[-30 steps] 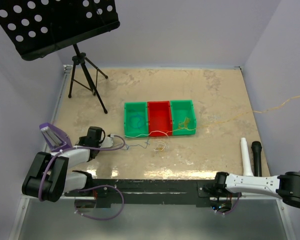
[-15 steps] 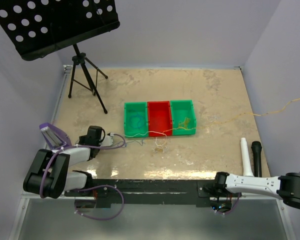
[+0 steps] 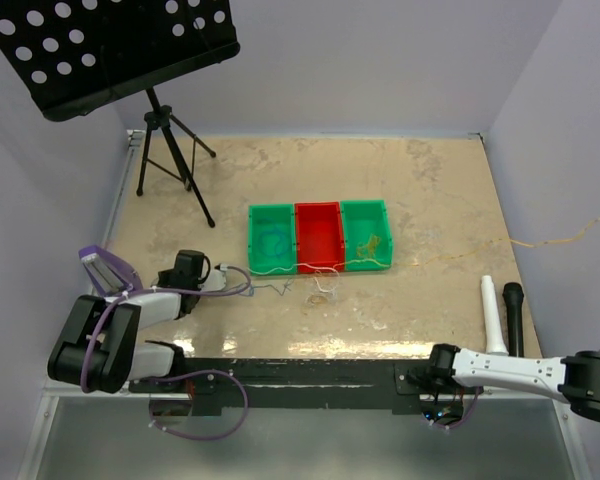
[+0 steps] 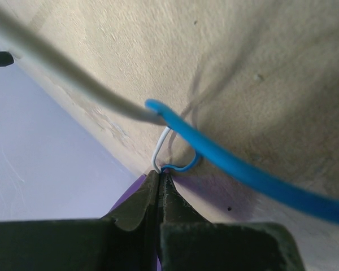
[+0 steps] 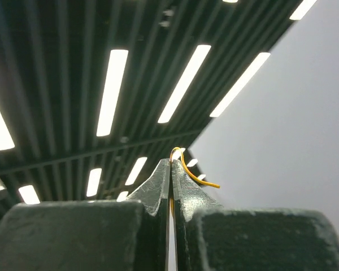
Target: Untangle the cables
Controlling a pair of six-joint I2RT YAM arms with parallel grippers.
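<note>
Left tool (image 4: 160, 172): pressed together, pinching the white wire (image 4: 160, 148) and blue wire (image 4: 243, 169) where they loop at my tips.
Right tool (image 5: 170, 164): pressed together on the yellow wire (image 5: 198, 178), aimed up at the ceiling lights (image 5: 183, 84).
Handling: hair-thin, very light, springy and slippery. I judge a hard tug would tighten the crossings, so I should grip at an end or just beside a crossing.
Snarl (image 3: 324, 290): on the counter (image 3: 430, 180), at 6 o'clock of the red bin (image 3: 317, 206).
Left green bin (image 3: 271, 207): coiled blue wire.
Red bin: white wire draped over its near wall.
Right green bin (image 3: 364, 204): a yellow clump, its strand trailing toward 3 o'clock.
</note>
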